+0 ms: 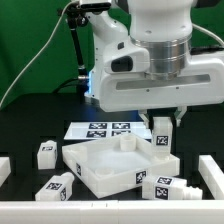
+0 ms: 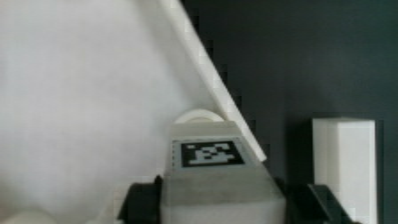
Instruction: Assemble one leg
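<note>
My gripper (image 1: 162,127) is shut on a leg (image 1: 162,140), a chunky white peg with a square tag on its face. I hold it upright at the corner of the white square tray-like part (image 1: 100,172), on the exterior view's right. I cannot tell whether the leg touches it. In the wrist view the leg (image 2: 214,160) sits between the two dark fingers (image 2: 151,197), with my gripper (image 2: 237,203) closed around it and the tray part (image 2: 89,100) filling the area beside it. Three more legs lie loose on the table (image 1: 45,152), (image 1: 57,185), (image 1: 166,187).
The marker board (image 1: 98,128) lies behind the tray part. A white bar (image 1: 212,176) stands at the exterior view's right edge and also shows in the wrist view (image 2: 342,155). Another white piece (image 1: 3,170) is at the left edge.
</note>
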You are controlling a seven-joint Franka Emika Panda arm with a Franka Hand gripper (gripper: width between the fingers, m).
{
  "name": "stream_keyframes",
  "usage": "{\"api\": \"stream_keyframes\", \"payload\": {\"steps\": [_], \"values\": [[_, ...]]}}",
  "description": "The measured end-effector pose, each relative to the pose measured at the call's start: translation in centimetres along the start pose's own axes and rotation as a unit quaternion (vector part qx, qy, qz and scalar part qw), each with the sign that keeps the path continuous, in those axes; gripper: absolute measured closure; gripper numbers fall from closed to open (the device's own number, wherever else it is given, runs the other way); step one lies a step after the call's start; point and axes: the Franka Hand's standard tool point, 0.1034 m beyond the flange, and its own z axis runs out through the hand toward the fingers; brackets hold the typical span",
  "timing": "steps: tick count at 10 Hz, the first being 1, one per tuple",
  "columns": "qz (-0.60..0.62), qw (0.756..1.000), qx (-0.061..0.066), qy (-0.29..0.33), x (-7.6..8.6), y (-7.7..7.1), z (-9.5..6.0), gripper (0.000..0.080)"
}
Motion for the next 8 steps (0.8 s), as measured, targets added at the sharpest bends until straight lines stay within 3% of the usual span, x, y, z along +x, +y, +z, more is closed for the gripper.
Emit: {"api": "stream_keyframes", "payload": {"steps": [3, 7, 8], "values": [[0.169, 0.983, 0.044, 0.057, -0.3, 0.5, 0.1, 0.0514], [0.401, 0.905, 0.095, 0.108, -1.0, -0.1, 0.4, 0.0514], [0.463, 0.872, 0.114, 0.111, -1.0, -0.8, 0.4, 0.0514]]}}
